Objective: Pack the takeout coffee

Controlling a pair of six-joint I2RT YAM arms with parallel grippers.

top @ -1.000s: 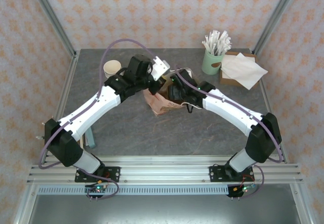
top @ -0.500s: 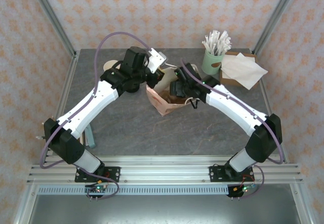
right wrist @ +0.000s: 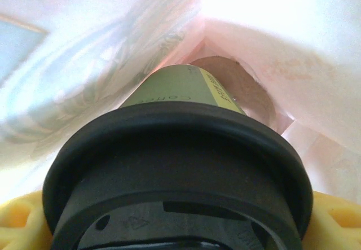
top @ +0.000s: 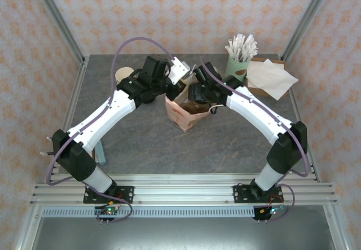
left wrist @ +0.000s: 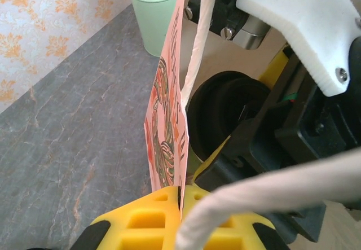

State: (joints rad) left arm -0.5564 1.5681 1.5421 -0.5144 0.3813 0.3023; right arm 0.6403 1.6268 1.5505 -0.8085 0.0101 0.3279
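Between the right jaws, a green and cream coffee cup (right wrist: 180, 89) with a black lid (right wrist: 175, 159), flanked by yellow fingers (right wrist: 17, 222). In the left jaws, a pink paper bag (left wrist: 166, 120) printed with orange and green swirls. Beyond them, a mint-green holder (left wrist: 152, 18) on a grey marbled table (left wrist: 67, 148).
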